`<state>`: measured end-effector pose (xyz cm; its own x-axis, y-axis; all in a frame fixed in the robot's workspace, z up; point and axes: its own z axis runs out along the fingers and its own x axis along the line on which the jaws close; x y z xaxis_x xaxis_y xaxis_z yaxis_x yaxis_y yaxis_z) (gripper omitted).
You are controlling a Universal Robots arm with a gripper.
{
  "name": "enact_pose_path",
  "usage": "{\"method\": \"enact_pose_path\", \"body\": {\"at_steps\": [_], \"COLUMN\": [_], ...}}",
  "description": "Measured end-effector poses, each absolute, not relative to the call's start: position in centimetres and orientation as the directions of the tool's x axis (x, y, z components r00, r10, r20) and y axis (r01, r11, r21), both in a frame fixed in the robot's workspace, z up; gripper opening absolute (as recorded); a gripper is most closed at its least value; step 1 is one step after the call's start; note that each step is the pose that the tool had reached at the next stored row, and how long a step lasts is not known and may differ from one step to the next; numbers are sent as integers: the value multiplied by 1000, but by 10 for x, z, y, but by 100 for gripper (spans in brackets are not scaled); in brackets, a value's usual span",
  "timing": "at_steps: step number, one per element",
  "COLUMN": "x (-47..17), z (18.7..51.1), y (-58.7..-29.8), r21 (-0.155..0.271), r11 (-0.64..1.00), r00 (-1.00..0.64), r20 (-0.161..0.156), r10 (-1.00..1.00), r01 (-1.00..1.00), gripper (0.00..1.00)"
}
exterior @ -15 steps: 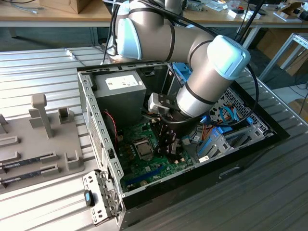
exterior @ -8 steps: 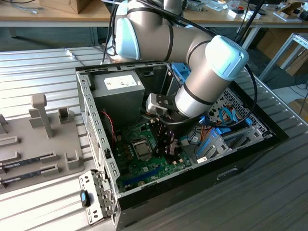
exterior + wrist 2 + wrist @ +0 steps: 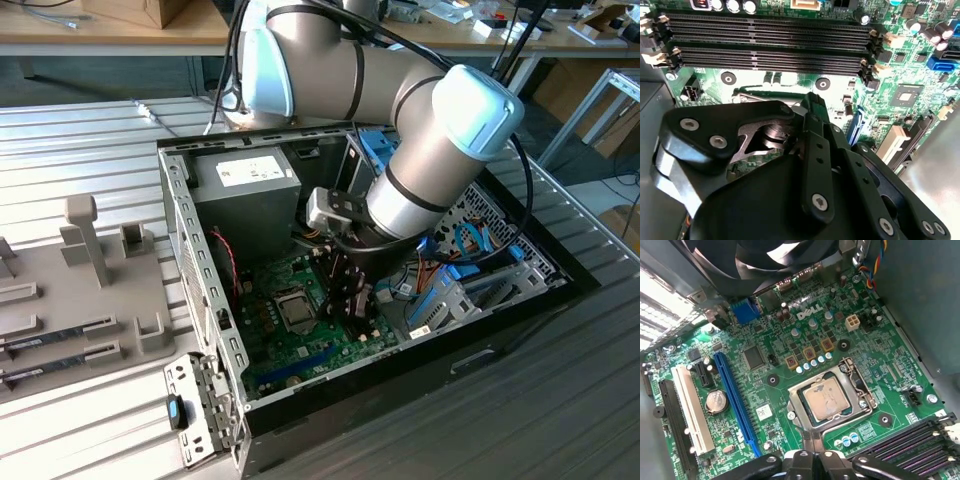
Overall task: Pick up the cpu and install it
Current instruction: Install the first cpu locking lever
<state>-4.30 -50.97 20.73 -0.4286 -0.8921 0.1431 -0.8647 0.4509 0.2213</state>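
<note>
Black gripper (image 3: 812,457), jaws together and seemingly empty, hovers beside the seated silvery square cpu (image 3: 827,399) — frame closed over it, a nudge wouldn't shift it.

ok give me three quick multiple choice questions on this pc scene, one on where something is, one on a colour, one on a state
1. Where is the cpu?
A. in the socket on the motherboard
B. on the grey tray outside the case
C. between the gripper's fingers

2. What colour is the longest expansion slot in the first wrist view?
A. red
B. blue
C. yellow

3. What is the gripper carrying?
A. the cpu
B. a memory stick
C. nothing

Answers:
1. A, the cpu lies flat inside the socket on the motherboard.
2. B, the expansion slot is bright blue, next to a white one.
3. C, the gripper has its fingers together with nothing between them, beside the socket.
</note>
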Motion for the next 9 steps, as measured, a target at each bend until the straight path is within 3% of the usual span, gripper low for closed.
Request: {"method": "enact_pose_path", "body": {"at_steps": [9], "x": [-56], "z": [207], "y": [-505], "r21": [219], "r11": [451], "r00": [-429], "r20": [141], "r10": [-892], "r01": [-865], "gripper": [11]}}
